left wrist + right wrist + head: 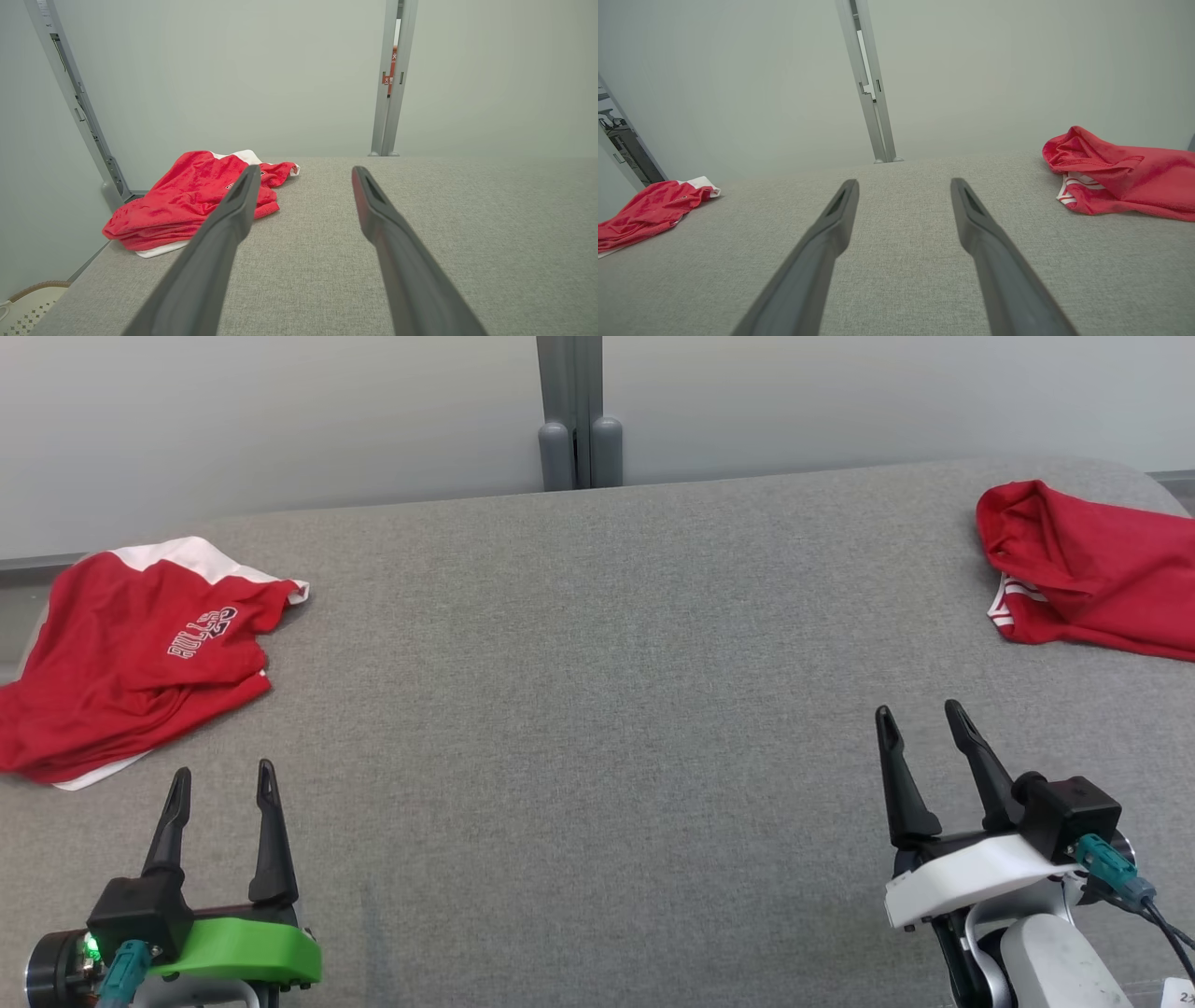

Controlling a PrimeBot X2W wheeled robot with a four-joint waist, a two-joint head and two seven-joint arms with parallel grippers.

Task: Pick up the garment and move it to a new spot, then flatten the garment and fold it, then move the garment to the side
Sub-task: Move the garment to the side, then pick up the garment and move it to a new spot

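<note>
Grey counter [597,709], two cloths on it. A red-and-white garment [131,663] lies loosely folded at the left edge, toward the far corner. A crumpled red garment [1092,569] lies at the far right corner. The left tool [224,770] is over the near left, fingers wide, holding nothing. The right tool [918,708] is over the near right, likewise wide and holding nothing. Both are apart from the cloth.

- Table [597,644]: grey woven fabric top, far right corner rounded.
- Wall panels [280,420]: pale, plain, behind the table.
- Post [579,411]: grey metal upright between the panels, at the table's far edge.
- Perforated container [28,308]: pale, below the table's left edge.
</note>
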